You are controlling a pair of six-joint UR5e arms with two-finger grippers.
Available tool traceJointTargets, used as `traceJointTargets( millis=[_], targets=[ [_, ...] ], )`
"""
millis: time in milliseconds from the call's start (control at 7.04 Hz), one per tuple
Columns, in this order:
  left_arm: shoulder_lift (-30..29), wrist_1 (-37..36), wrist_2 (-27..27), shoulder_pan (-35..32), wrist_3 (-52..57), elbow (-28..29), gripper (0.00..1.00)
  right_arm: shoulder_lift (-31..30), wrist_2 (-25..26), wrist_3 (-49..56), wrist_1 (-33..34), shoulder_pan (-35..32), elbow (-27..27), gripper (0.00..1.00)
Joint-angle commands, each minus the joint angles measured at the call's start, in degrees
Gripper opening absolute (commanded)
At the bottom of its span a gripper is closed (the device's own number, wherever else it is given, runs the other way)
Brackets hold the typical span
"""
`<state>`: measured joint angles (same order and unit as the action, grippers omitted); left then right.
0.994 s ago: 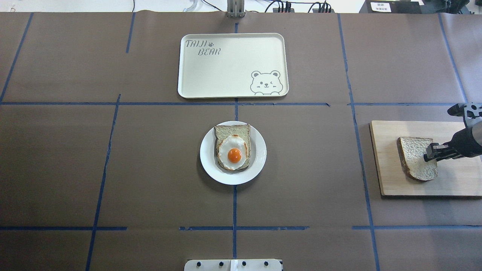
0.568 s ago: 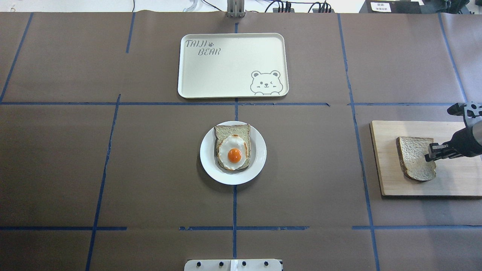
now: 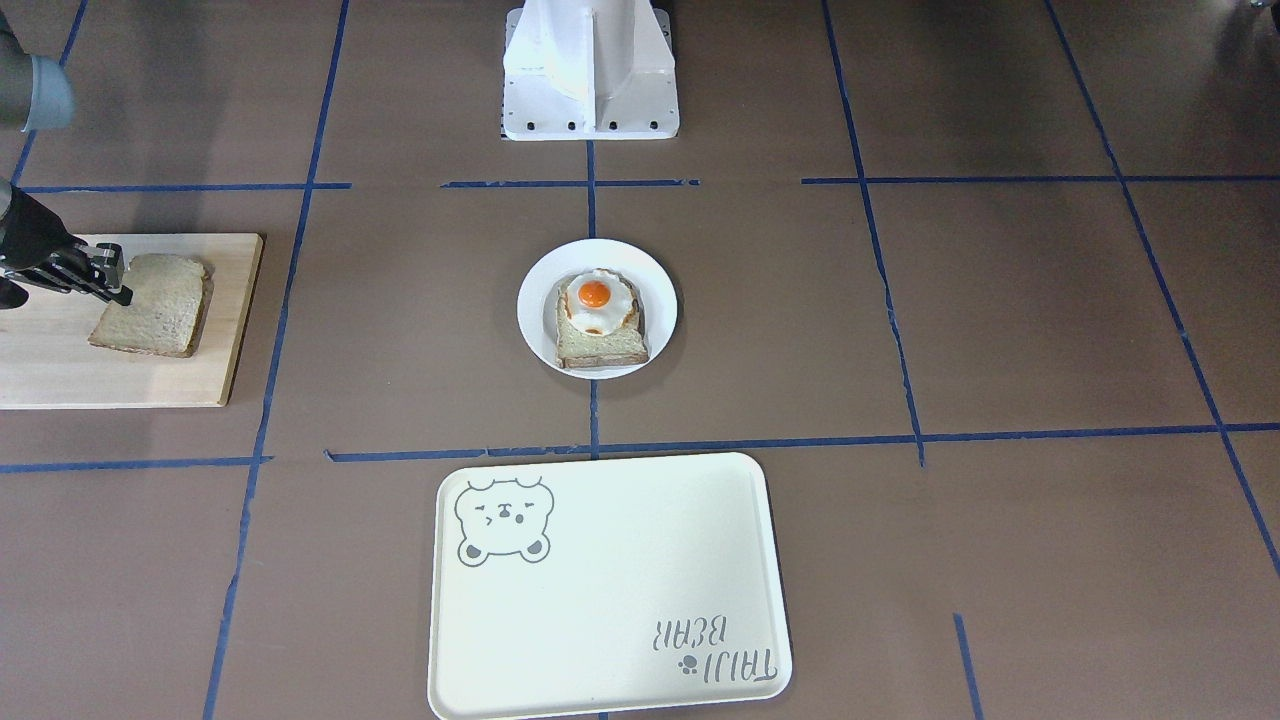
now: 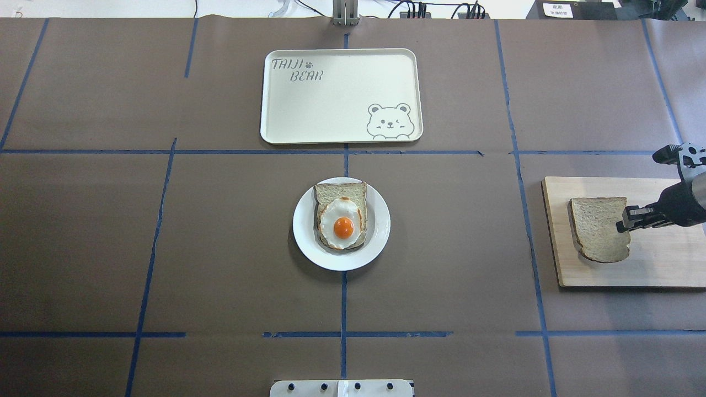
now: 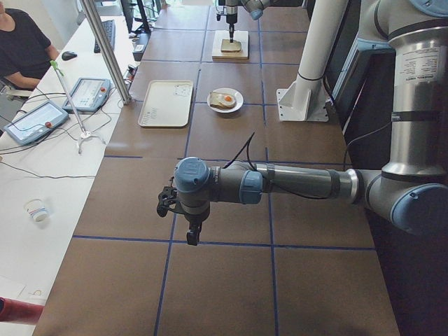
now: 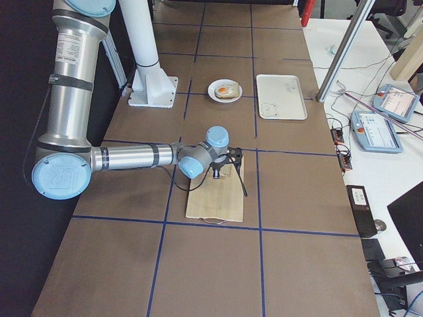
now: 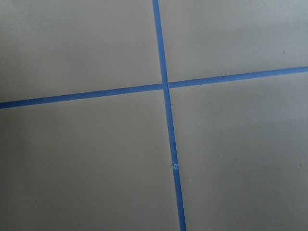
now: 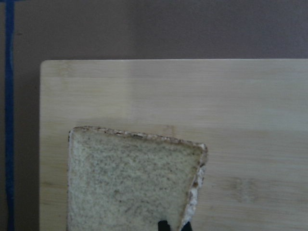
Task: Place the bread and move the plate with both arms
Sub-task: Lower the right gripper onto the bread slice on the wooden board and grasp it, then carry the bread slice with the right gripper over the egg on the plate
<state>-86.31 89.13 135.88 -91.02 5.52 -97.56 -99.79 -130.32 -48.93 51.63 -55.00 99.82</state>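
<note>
My right pincer (image 4: 626, 225) is closed narrow on the bread (image 4: 598, 229), biting it at the edge nearest the arm. I took it there so the rest of the slice reaches out ahead of the fingers, towards the middle of the desk (image 4: 165, 248), and can be laid down flat without the fingers getting underneath. The wrist camera shows two dark fingertips at that edge and the board (image 4: 662, 264) beneath. I judge the gripped side is raised off the board, but I cannot tell whether the far side has left the wood.

The plate (image 4: 380, 242) sits at the centre, well apart from the board, with the egg toast (image 4: 342, 223) on it. That spot seems reachable by both arms, which suits the two-arm move towards the tray (image 4: 331, 110) beyond it.

My left pincer (image 5: 190, 236) hangs high over bare desk and crossed tape (image 7: 166, 86), far from everything. I cannot tell whether it is wide or closed.

Against the overhead view a second ago, the bread and right pincer have shifted towards the plate and the slice's outline has changed. Plate, egg toast and tray have not moved.
</note>
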Motion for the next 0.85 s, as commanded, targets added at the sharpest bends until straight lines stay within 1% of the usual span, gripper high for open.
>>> traceJointTargets(
  millis=[0, 142, 284, 426, 568, 710],
  targets=[
    [0.0, 0.0, 0.0, 0.05, -0.07, 0.0, 1.0, 1.25, -2.64, -3.77, -1.0, -0.54, 4.75, 0.0],
    [0.0, -0.09, 0.0, 0.05, -0.16, 0.09, 1.0, 3.61, -3.09, -9.55, -3.7, -0.46, 6.51, 0.0],
    [0.0, -0.09, 0.09, 0.05, -0.16, 0.18, 1.0, 6.51, -4.4, -16.3, -7.91, -0.37, 6.27, 0.0],
    [0.0, -0.09, 0.09, 0.05, -0.16, 0.52, 1.0, 10.19, -4.41, -23.25, -11.6, 1.02, 5.83, 0.0],
    [0.0, -0.09, 0.09, 0.05, -0.16, 0.79, 1.0, 14.49, -4.15, -27.58, -12.25, 2.95, 5.48, 0.0],
    [0.0, -0.09, 0.09, 0.05, -0.24, 0.88, 1.0, 19.67, -1.89, -32.23, -12.34, 7.58, 5.56, 0.0]
  ],
)
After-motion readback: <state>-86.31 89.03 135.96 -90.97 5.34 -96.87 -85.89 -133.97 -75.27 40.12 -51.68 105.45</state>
